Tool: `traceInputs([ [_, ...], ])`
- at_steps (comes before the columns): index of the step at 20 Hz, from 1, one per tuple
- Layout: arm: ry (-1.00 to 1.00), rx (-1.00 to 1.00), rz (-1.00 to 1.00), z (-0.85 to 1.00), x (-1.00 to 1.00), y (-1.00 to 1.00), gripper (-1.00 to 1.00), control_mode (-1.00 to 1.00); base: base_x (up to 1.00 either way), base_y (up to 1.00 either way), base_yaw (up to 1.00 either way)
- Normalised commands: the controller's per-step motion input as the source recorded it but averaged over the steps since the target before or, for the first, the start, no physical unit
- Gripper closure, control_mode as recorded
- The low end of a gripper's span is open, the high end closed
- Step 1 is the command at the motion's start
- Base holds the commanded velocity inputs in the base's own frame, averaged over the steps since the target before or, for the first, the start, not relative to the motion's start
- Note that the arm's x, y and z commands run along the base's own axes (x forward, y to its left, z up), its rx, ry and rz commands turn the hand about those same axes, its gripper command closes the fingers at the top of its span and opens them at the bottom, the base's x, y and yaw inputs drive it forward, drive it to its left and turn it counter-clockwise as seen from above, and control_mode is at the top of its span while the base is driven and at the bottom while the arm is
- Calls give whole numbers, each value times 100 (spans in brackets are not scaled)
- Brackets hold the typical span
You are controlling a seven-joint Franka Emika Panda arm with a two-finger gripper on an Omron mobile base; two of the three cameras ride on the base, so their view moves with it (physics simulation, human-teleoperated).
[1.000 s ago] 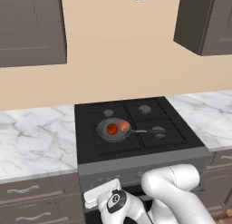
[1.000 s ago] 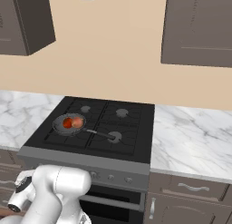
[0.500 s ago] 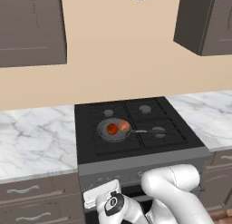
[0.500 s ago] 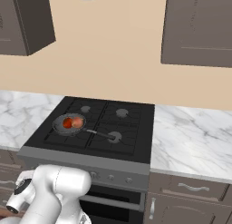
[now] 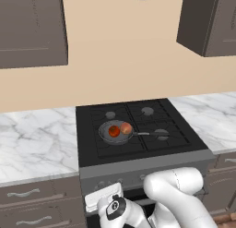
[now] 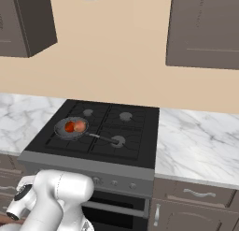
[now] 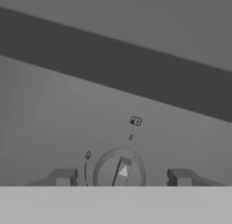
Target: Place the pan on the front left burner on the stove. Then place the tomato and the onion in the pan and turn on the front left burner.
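Tomato (image 5: 114, 130) and onion (image 5: 126, 127) in pan (image 5: 109, 137)

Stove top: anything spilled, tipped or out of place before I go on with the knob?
Nothing stands out. The pan sits level on the front left burner of the stove, handle pointing right, with the tomato and onion side by side inside it. In the hand view the jaws stand apart either side of a knob.

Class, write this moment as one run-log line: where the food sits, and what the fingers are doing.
pan: on front left burner | tomato, onion: in pan | fingers: apart, straddling stove knob | burner: no flame visible
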Motion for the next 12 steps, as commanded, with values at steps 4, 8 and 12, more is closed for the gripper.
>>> traceInputs([
  [4, 0, 0, 0, 0, 0, 0, 100, -100, 0, 0, 0],
  [8, 0, 0, 0, 0, 0, 0, 100, -100, 0, 0, 0],
  [12, 0, 0, 0, 0, 0, 0, 100, -100, 0, 0, 0],
])
